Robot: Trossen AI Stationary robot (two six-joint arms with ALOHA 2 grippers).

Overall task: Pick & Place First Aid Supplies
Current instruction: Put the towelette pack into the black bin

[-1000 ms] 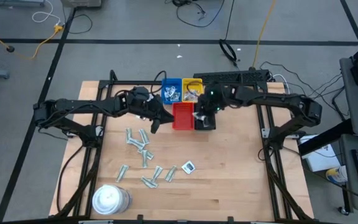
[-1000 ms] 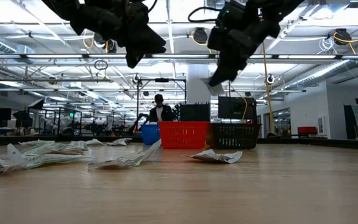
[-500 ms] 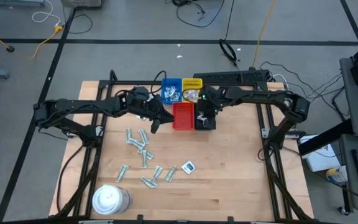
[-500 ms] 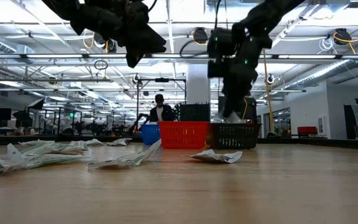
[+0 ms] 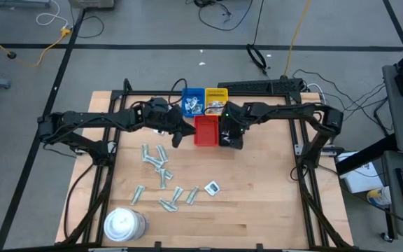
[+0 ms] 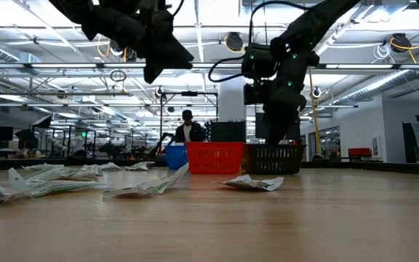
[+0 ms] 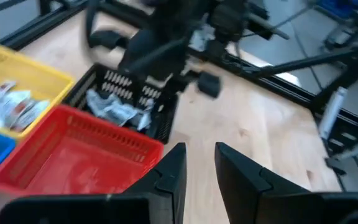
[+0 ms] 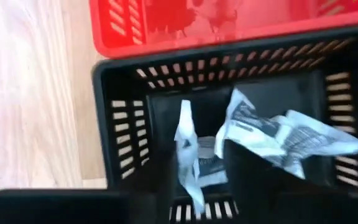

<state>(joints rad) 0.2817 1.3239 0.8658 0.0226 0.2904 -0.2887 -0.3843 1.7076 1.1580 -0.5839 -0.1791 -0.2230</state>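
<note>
right wrist view is showing the right gripper (image 8: 207, 186) parting its fingers over the black tray (image 8: 123, 112), a crinkly packet (image 8: 188, 146) dropping in; light, limp, best pinched mid-body. loose packets (image 5: 161, 166) are lying at seven o'clock; left gripper (image 7: 199, 163) is hovering slightly parted, empty.

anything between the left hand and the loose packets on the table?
Nothing visible. The left hand hangs above the table beside the red tray; the packets lie on open wood nearer the front edge. The right hand is over the black tray.
</note>
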